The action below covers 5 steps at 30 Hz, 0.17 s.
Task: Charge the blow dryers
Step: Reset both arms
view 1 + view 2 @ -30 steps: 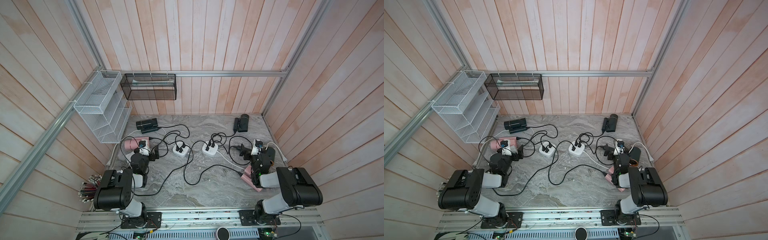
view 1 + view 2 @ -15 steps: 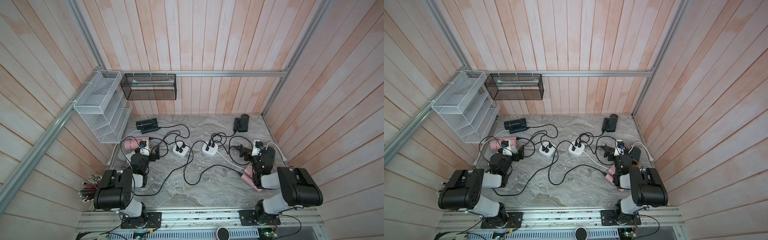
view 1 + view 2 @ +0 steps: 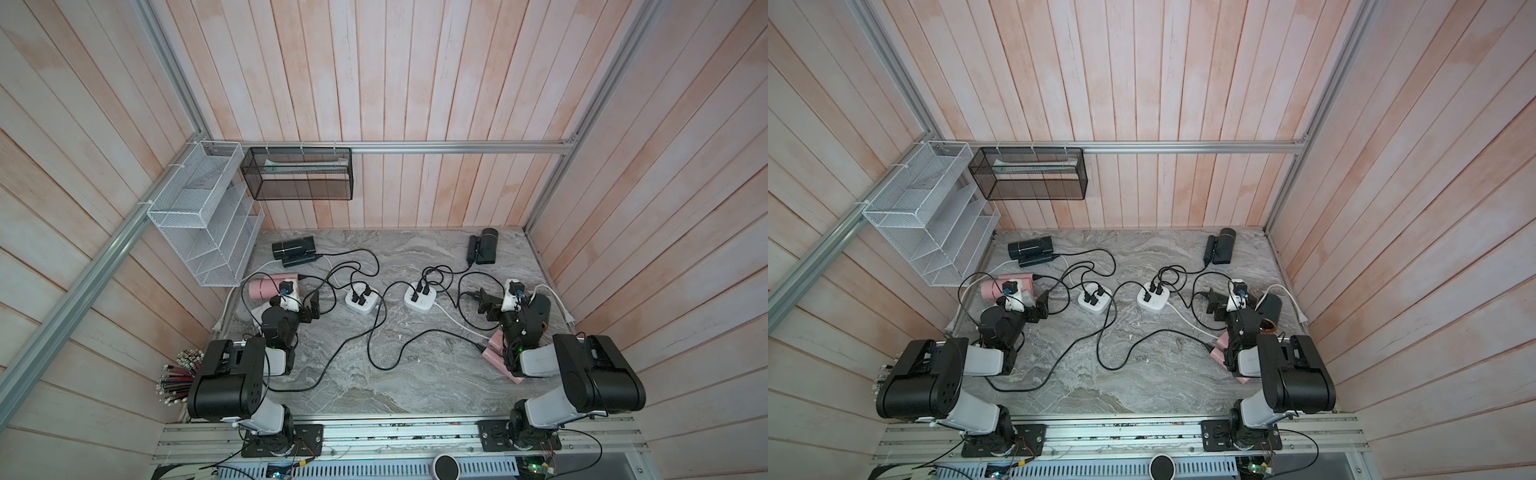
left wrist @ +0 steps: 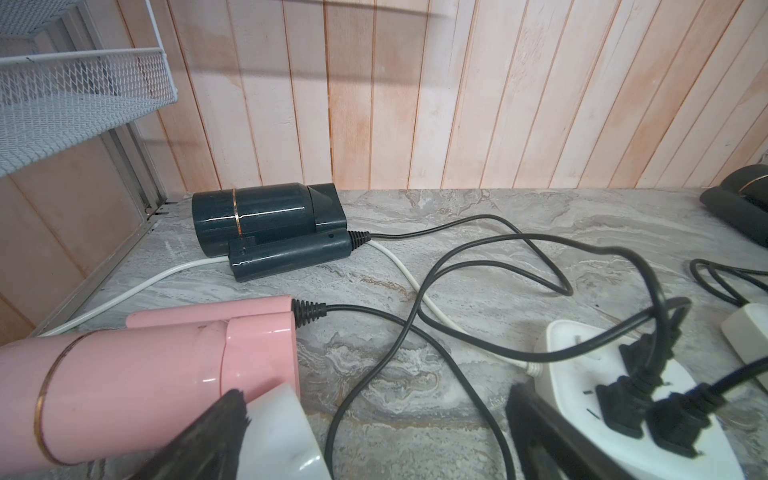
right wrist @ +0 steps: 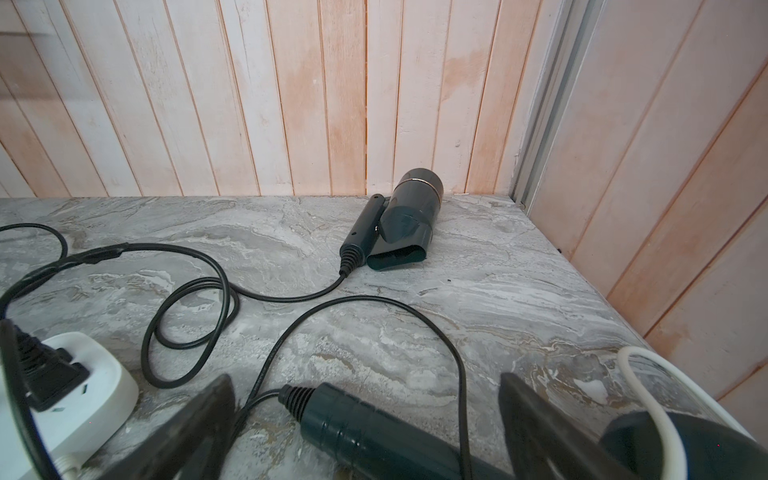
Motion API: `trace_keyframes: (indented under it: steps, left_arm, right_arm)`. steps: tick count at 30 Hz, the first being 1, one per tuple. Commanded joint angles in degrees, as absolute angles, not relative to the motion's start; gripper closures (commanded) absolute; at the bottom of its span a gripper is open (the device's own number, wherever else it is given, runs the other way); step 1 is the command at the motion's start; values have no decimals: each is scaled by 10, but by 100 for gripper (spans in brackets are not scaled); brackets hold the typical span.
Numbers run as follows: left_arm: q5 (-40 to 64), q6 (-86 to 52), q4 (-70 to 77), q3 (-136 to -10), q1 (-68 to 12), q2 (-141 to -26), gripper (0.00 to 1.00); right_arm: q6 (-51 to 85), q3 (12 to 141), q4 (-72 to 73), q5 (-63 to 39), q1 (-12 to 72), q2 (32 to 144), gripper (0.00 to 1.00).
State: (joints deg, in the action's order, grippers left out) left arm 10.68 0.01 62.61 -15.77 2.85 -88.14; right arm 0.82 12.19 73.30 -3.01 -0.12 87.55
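Several blow dryers lie on the marble table. A black one (image 3: 293, 250) (image 4: 270, 224) is at the back left and another (image 3: 484, 245) (image 5: 409, 216) at the back right. A pink one (image 3: 266, 286) (image 4: 145, 374) and a light grey one (image 4: 282, 432) lie by my left gripper (image 3: 311, 307) (image 4: 374, 436), which is open over bare table and a cord. My right gripper (image 3: 486, 305) (image 5: 365, 378) is open astride the handle of a dark dryer (image 3: 540, 305) (image 5: 374, 432) without gripping it. Another pink dryer (image 3: 498, 357) lies under the right arm.
Two white power strips (image 3: 361, 300) (image 3: 420, 296) with black plugs in them sit mid-table, ringed by looping black cords (image 3: 374, 353) and a white cord (image 3: 457, 324). A white wire rack (image 3: 199, 224) and a black mesh basket (image 3: 297, 174) hang on the walls.
The right gripper has edged very slightly to the right. The left arm and the dryers have stayed where they were.
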Motion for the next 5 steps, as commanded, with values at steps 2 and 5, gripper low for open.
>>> trace_keyframes:
  steps: [2,5]
  left_arm:
    - [116,7,635,-163,31,-882,0]
    - [116,7,635,-163,31,-882,0]
  right_arm:
    - [4,130,731,-22,2,880,1]
    - [2,129,732,-19,3,880,1]
